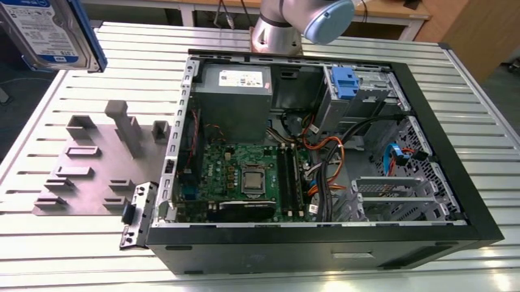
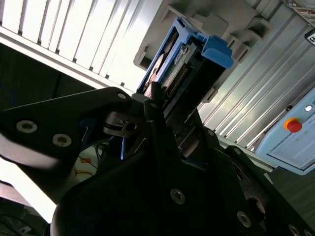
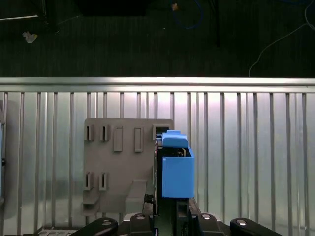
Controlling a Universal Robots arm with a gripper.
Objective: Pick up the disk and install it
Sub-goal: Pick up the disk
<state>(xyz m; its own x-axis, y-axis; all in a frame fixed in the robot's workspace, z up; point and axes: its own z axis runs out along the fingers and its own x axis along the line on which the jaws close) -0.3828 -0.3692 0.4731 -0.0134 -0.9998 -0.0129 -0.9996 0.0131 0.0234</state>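
You have 1 silver-grey hard drive in a blue plastic carrier (image 1: 47,30), 1 open black computer case (image 1: 309,246) and 1 grey slotted fixture plate (image 1: 89,176).

Disk (image 1: 50,30) showed a paper label on dull metal, in a smooth blue plastic carrier. Counter (image 1: 73,255) was ribbed, satin-finished metal; fixture plate (image 1: 97,176) looked matt grey.

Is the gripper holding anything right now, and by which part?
Yes. The gripper is shut on the disk, gripping the end opposite its blue tab, clear of the table.
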